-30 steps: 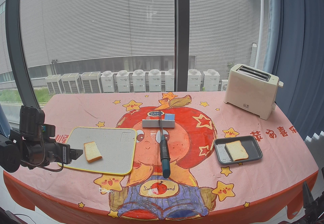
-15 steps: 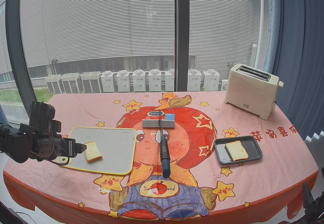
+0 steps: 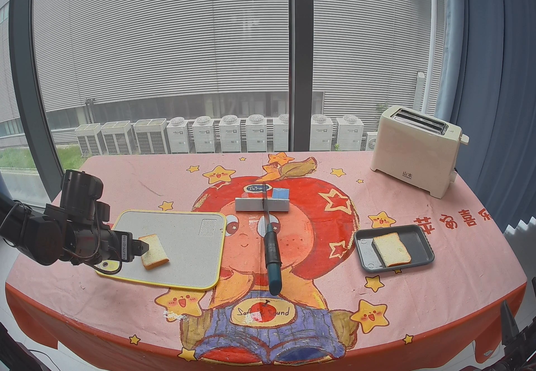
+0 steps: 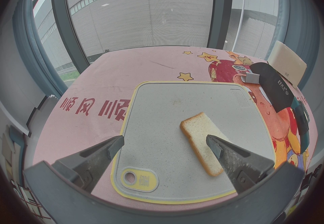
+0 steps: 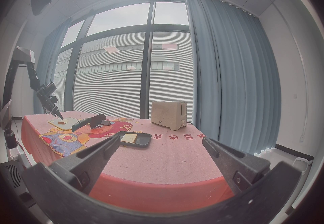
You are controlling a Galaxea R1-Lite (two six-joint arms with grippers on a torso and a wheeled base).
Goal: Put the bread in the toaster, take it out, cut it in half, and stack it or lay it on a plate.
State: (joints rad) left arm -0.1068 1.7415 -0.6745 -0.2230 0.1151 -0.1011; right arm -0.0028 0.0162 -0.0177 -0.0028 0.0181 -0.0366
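L gripper (image 4: 164, 140) spread wide, empty, low over the cutting board (image 4: 158, 110) edge. bread half (image 4: 201, 140) lies flat on the board just ahead of it, one fingertip (image 4: 216, 145) over the crust; contact: can't tell. other half (image 3: 391, 249) in dark tray (image 3: 420, 238), well beyond, past the knife (image 3: 272, 257). toaster (image 3: 416, 149) farther off still. R gripper (image 5: 161, 143) also wide, empty, off the table, well apart from L.

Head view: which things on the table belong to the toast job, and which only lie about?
Job: pale bread half on grey cutting board; second bread half in dark rectangular tray; cream toaster; blue-handled knife.
Lying about: small grey block under knife blade; pink cartoon tablecloth.
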